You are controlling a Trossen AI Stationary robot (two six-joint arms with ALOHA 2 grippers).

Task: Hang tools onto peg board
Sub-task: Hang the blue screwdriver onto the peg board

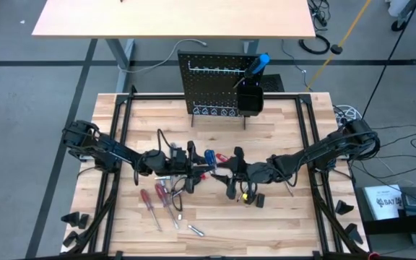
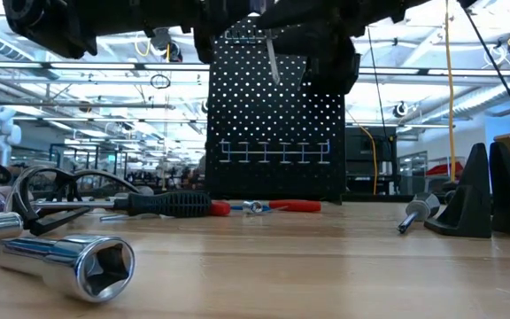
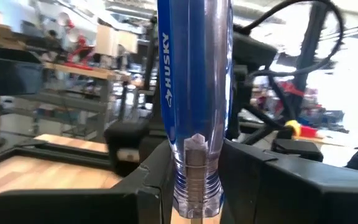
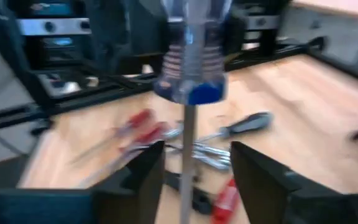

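Left wrist view: gripper [image 3: 194, 180] apparently around screwdriver [image 3: 194, 93]

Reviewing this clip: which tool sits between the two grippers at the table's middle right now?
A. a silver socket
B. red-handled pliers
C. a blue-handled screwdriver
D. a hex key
C. The left wrist view shows the left gripper closed on a blue-handled screwdriver, while the right wrist view shows the right gripper with its fingers standing apart on either side of the shaft.
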